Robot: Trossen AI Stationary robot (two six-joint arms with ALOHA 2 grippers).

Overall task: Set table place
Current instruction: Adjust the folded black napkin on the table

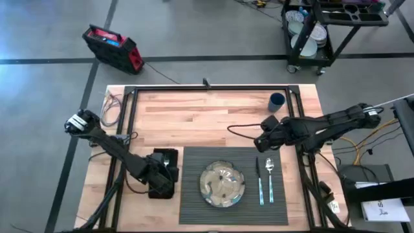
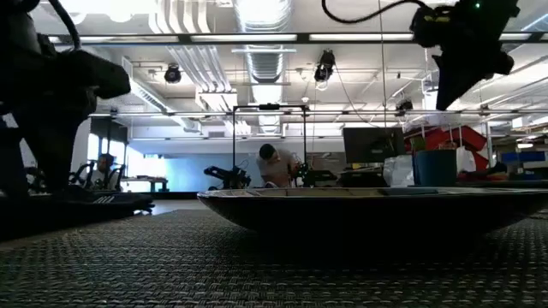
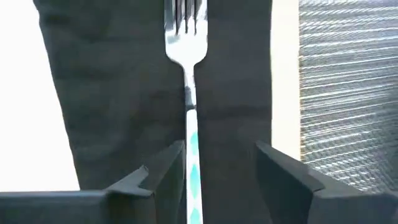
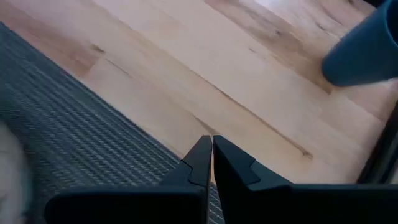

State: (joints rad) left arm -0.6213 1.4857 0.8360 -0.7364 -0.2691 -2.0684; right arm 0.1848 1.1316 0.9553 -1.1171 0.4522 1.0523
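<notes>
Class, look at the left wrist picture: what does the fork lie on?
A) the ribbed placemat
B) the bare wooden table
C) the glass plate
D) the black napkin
D: the fork lies lengthwise on the black napkin, between the open fingers of the left gripper; the ribbed placemat is off to one side.

You are looking at a red and black case (image 1: 113, 47) lying on the grey floor beyond the tabletop's far left corner. A black wheeled cart (image 1: 323, 29) is standing off the far right corner, holding stacked plates (image 1: 304, 29). Loose cables (image 1: 111, 107) are coiling by the left edge. In the low view, a person (image 2: 272, 165) is bending over far back in the room.
</notes>
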